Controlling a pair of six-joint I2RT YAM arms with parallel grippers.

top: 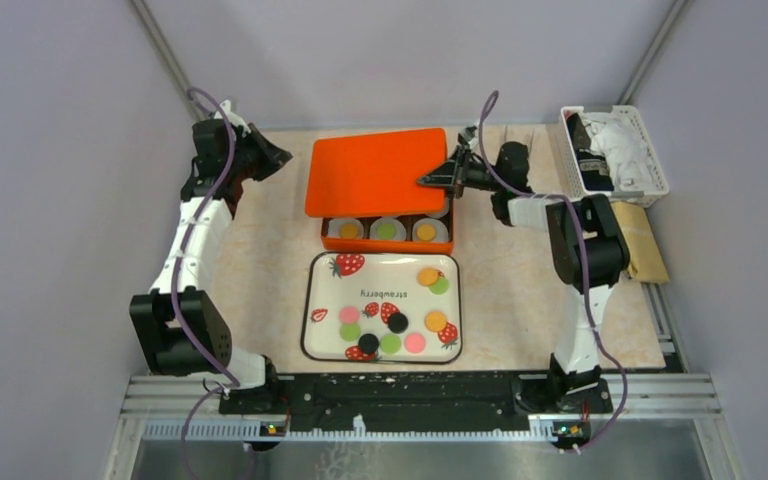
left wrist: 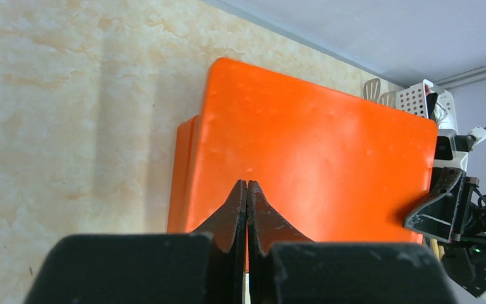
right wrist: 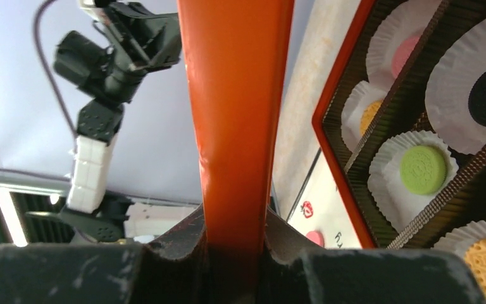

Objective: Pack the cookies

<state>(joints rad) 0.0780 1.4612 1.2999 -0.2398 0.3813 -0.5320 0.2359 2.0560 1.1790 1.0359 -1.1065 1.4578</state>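
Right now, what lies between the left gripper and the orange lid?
Nothing but bare table, as the top view shows: the left gripper, shut, stands clear of the orange lid's left edge.

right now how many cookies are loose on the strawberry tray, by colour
orange cookies: 2
green cookies: 3
pink cookies: 2
black cookies: 2
total on the tray: 9
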